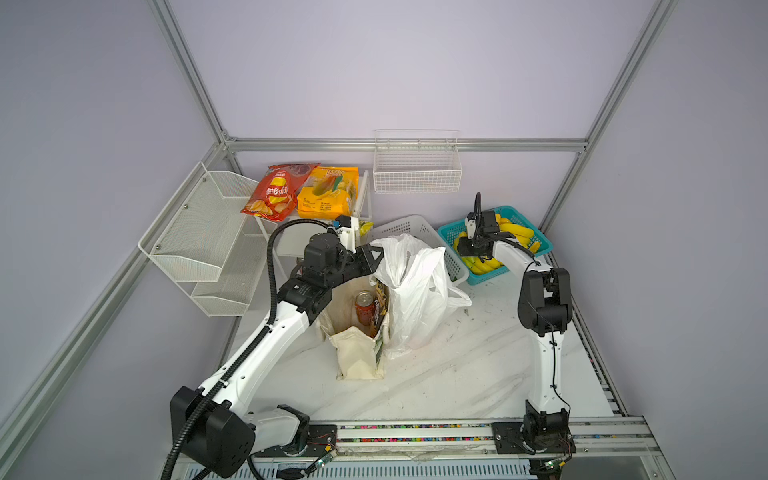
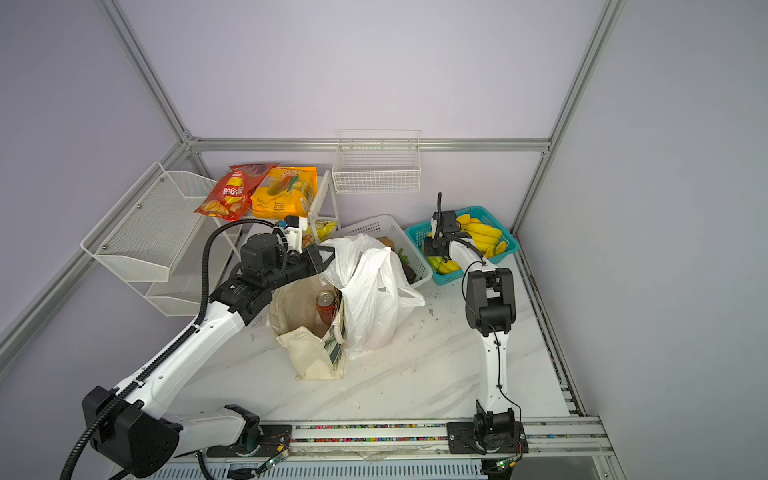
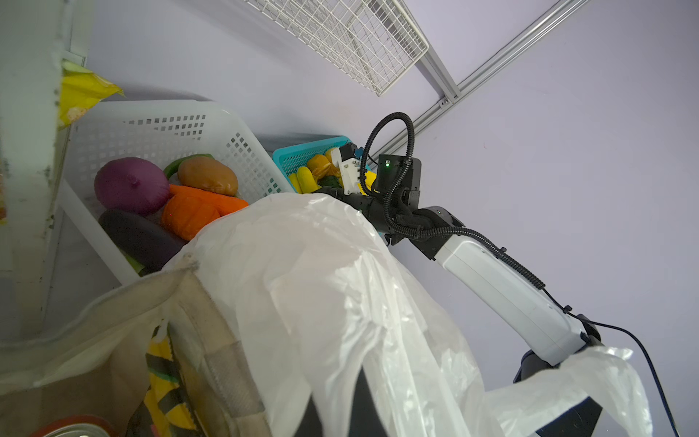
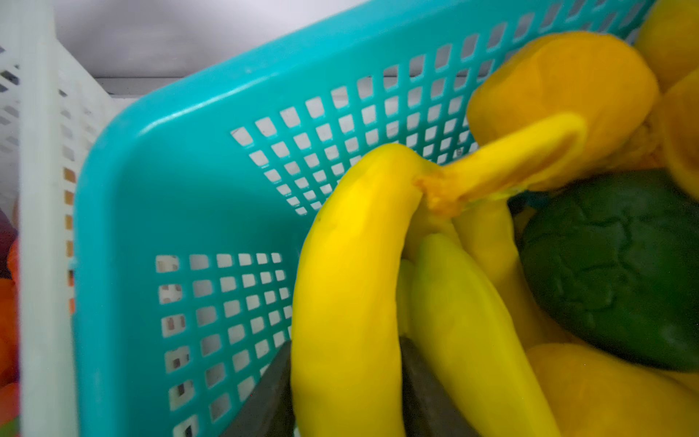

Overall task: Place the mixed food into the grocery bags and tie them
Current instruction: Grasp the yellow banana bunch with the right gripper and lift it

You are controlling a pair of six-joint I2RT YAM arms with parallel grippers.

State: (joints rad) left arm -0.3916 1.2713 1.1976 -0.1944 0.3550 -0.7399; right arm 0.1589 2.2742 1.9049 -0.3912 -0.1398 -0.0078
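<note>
Red crisp packet (image 1: 274, 193), upper left of centre in both top views: white characters on a red band across its face, too small to read; yellow-orange packet (image 1: 328, 193) just right of it: red script logo at its top edge and a block of dark print at its lower left, neither legible; drink can (image 1: 365, 309), centre: side markings do not resolve; canvas tote (image 1: 380, 353), printed side: no word readable.

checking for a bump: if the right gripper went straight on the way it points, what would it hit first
The yellow banana between the right gripper's fingers; behind it, probably the teal basket's wall, though depth is unclear.
</note>
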